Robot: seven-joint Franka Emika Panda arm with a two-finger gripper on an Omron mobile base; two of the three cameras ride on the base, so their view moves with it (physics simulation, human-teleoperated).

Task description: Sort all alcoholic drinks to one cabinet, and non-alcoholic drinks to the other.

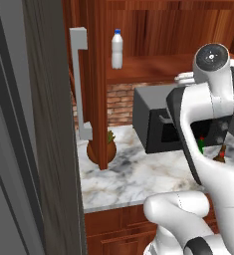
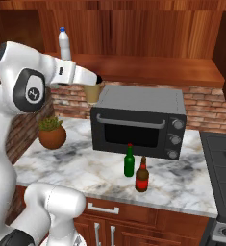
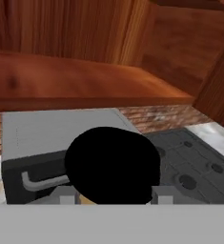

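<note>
Hand [image 2: 93, 86] with coffee cup [image 2: 92, 93] above marble counter [image 2: 85, 173]

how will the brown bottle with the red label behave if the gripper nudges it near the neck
The brown bottle stands upright, tall and slim, so a high nudge would probably tip it. It looks like glass: likely stiff, slick and breakable. The green bottle stands close beside it and could get knocked.

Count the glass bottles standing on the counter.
2: a green bottle and a brown red-labelled bottle, side by side before the toaster oven. Others may be hidden.
</note>
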